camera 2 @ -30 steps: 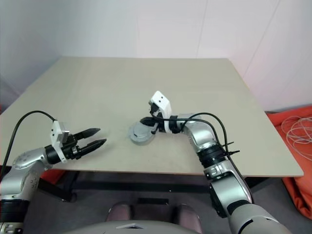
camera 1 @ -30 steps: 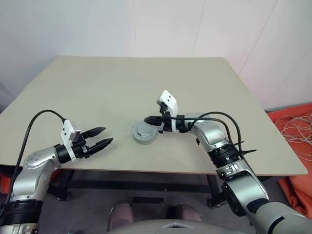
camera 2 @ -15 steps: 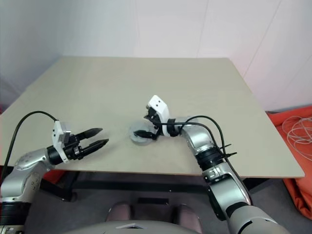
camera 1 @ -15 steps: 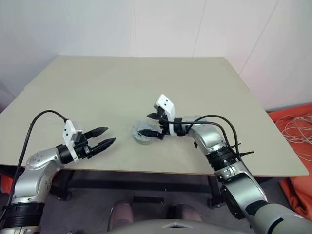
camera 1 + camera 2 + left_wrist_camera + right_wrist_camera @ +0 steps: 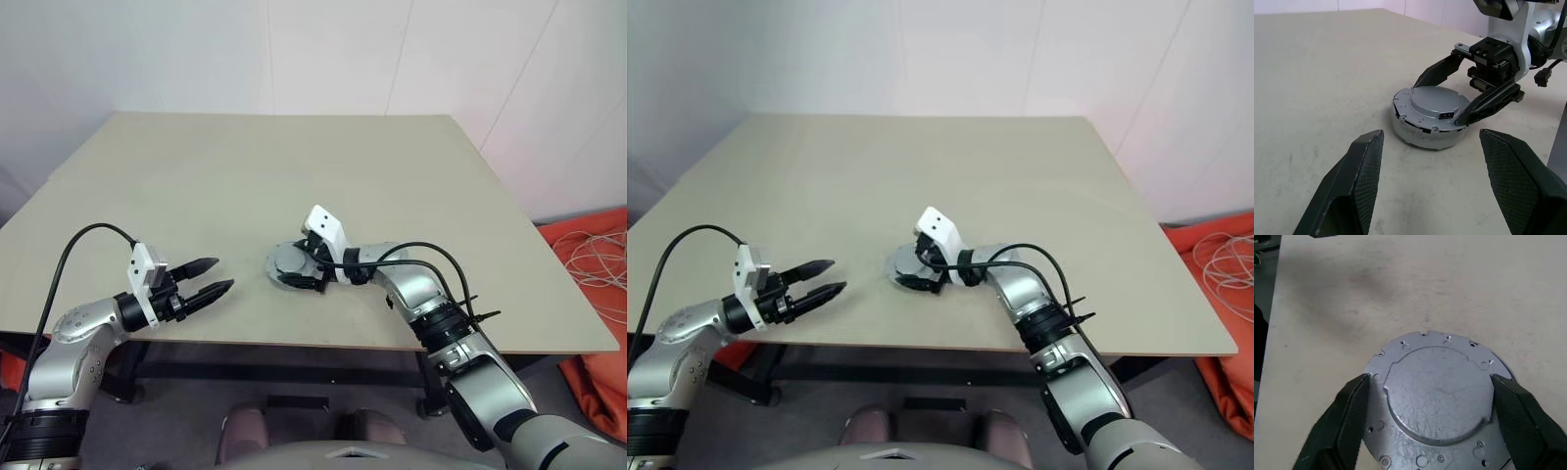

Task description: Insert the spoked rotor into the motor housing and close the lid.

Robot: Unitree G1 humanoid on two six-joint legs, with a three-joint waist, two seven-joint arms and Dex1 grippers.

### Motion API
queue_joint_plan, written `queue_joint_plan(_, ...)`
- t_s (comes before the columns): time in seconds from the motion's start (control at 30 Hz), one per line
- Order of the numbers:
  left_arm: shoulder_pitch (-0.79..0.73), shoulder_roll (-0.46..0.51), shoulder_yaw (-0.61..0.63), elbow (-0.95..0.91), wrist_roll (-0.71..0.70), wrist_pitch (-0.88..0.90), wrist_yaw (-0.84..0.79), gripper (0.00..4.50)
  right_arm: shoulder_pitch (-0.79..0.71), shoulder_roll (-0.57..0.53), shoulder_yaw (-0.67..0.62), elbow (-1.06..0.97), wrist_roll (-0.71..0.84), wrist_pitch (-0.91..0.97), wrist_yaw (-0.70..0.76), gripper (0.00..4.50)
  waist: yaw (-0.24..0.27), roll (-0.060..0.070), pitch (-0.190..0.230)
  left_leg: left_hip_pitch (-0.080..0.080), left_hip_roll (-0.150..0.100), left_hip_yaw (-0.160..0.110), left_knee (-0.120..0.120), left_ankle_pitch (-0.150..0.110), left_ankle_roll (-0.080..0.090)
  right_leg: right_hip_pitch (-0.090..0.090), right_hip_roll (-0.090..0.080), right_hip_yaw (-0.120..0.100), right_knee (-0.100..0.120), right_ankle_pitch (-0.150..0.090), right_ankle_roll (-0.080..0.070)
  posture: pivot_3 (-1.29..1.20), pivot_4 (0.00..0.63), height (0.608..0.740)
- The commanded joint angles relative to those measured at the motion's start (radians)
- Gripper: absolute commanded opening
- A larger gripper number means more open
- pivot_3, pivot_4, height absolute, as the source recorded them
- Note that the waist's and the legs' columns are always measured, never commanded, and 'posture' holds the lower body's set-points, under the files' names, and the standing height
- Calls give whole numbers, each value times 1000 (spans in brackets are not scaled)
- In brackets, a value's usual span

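The motor housing [image 5: 1419, 138] sits near the table's front edge, a short silver-walled ring. The grey lid [image 5: 1437, 391] lies flat on top of it. The spoked rotor is hidden. My right gripper [image 5: 291, 266] reaches in from the right and brackets the lid. One fingertip [image 5: 1365, 381] touches its rim and the other touches the opposite side, and the gripper is still closing on the lid. To the left of the housing, my left gripper [image 5: 221, 274] hovers over the table. It points at the housing, open and holding nothing.
The beige table [image 5: 245, 176] stretches far behind the housing, and its front edge runs just below both grippers. A black cable loops off each arm. On the floor past the table's right side lie an orange cloth and coiled cables [image 5: 598, 264].
The right gripper, shut just above the lid a second ago, opened wide, sank and slid left, and is now closing on the lid's rim. The left gripper has stayed put.
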Motion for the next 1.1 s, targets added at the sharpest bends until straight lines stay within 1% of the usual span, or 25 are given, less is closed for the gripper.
queue_joint_plan(0.03, -18, 12, 17, -26, -13, -8, -2, 3340, -17, 11, -14, -10, 4, -2, -10, 3189, 0, 0, 0, 0, 0, 0, 0, 0, 0, 0, 0, 0, 0, 0, 0, 0, 0, 740)
queue_joint_plan(0.47, -47, 4, 0, -8, -1, -14, -6, 3340, -29, 32, -68, -37, 28, -7, -52, 3149, 0, 0, 0, 0, 0, 0, 0, 0, 0, -1, 0, 0, 0, 0, 0, 0, 0, 740)
queue_joint_plan(0.67, -48, 3, -3, -8, -1, -15, -4, 3340, -34, 19, -52, -16, -2, -20, -64, 3149, 0, 0, 0, -1, 0, 0, -1, 0, 0, -1, 0, 0, 0, 0, 0, 0, 0, 740)
queue_joint_plan(1.1, -45, 10, 8, -7, -2, -15, 1, 3340, -22, 10, -23, 8, -31, -16, -44, 3149, 1, 0, 0, -1, 0, 0, -1, 0, 0, -1, 0, 0, 0, 0, 0, 0, 0, 740)
